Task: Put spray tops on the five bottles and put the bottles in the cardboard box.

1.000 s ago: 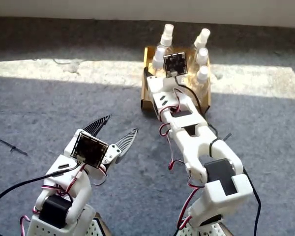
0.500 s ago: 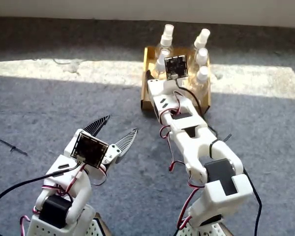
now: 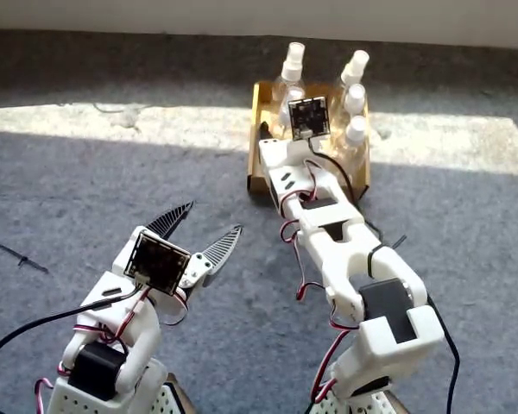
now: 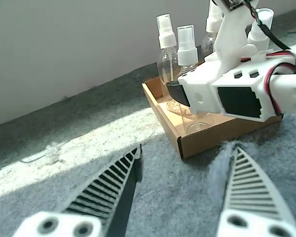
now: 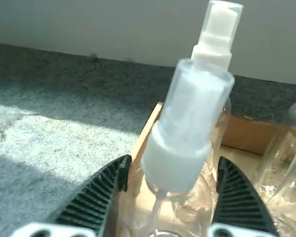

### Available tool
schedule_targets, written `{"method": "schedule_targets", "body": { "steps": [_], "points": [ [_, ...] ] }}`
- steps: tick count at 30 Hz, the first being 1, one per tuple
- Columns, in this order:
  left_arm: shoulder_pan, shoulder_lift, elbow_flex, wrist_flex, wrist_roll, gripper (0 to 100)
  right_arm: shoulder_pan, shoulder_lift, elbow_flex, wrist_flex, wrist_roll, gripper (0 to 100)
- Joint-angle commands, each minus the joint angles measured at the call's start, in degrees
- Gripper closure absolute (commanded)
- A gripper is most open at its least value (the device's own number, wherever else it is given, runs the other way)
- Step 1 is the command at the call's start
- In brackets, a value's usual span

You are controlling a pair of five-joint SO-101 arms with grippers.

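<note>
The cardboard box (image 3: pixel 255 147) sits on the carpet at the back centre. Several clear bottles with white spray tops (image 3: pixel 356 95) stand inside it. My right gripper (image 5: pixel 172 165) is over the box's near left corner, its fingers (image 5: pixel 101 195) on both sides of one capped bottle (image 5: pixel 187 128), which leans slightly. In the left wrist view this bottle (image 4: pixel 186 47) stands inside the box wall (image 4: pixel 222 133) behind the right gripper's black finger (image 4: pixel 177 94). Near the front left, my left gripper (image 3: pixel 214 217) is open and holds nothing, well short of the box.
Grey carpet covers the floor, with a sunlit band (image 3: pixel 112 129) across the back. A thin black cable (image 3: pixel 17 259) lies at the far left. A pale wall (image 4: pixel 64 49) runs behind the box. The right arm (image 3: pixel 328 224) stretches from the front to the box.
The right arm has lowered the held bottle further into the box; its spray top has slipped behind the wrist camera. The left arm has not moved.
</note>
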Motion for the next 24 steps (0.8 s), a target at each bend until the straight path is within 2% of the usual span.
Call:
{"method": "schedule_targets", "body": {
  "steps": [1,9,14,19,24],
  "points": [
    [1.0,-0.1,-0.2,-0.1,-0.4,74,0.4,-1.3,-0.6,-0.7,-0.4,77.2],
    [1.0,-0.1,-0.2,-0.1,-0.4,74,0.7,-1.5,-0.8,3.6,-0.4,77.1],
    [1.0,-0.1,-0.2,-0.1,-0.4,74,0.7,-7.8,-0.8,4.4,-0.4,77.1],
    [1.0,-0.1,-0.1,-0.1,-0.4,74,0.8,-15.0,-3.4,11.6,-0.4,77.1],
    [1.1,-0.1,0.6,-0.2,-0.4,74,0.7,-19.7,-14.8,22.3,1.5,77.1]
  ]
}}
